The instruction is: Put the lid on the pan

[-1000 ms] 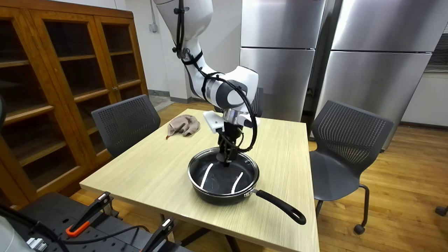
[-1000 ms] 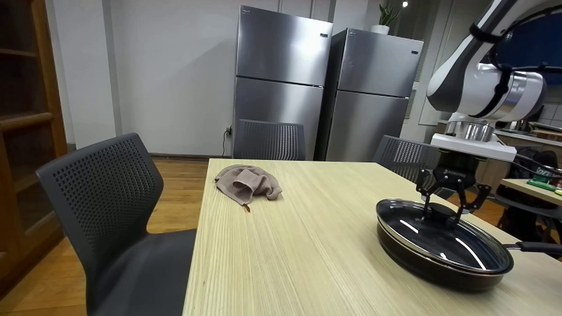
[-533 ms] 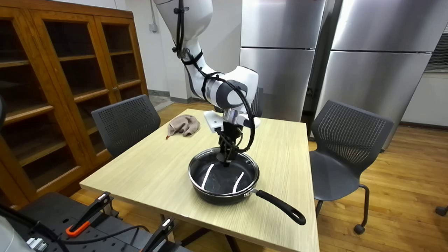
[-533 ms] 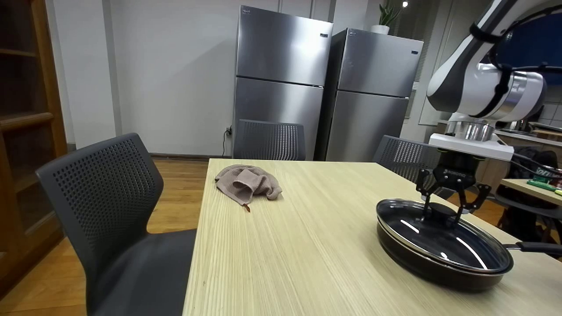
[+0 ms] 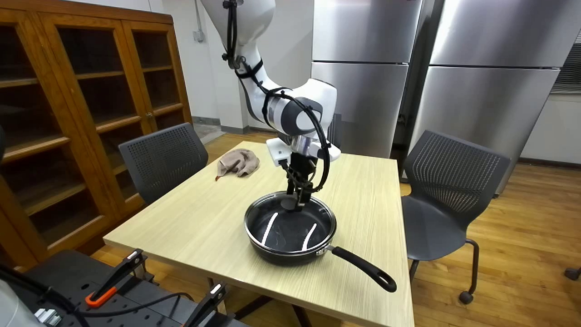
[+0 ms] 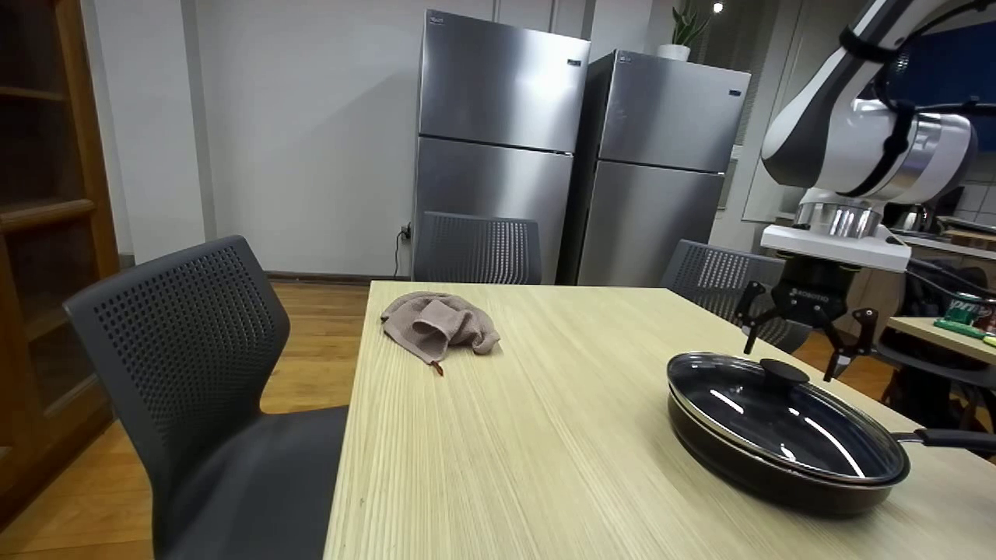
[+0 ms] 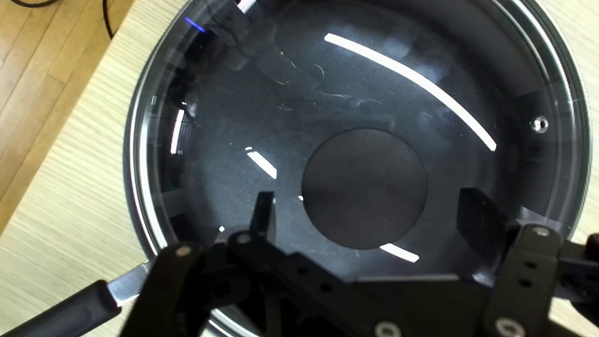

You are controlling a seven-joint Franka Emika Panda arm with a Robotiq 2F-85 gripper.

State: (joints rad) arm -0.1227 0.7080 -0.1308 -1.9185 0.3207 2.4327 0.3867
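Lid (image 6: 782,424), lying on pan (image 6: 766,484) | we judge it stiff, slippery, breakable | we should grasp knob (image 7: 365,188) over pan's centre | end effector (image 6: 789,364) spread wide, holding nothing

The gripper (image 6: 790,365) has let go: its fingers (image 7: 478,220), close against the dark knob (image 7: 364,189) on both sides half a second ago, have spread, leaving a gap on either side of it. The fingertips now sit higher relative to the knob, and the arm (image 6: 864,144) has risen farther above it.
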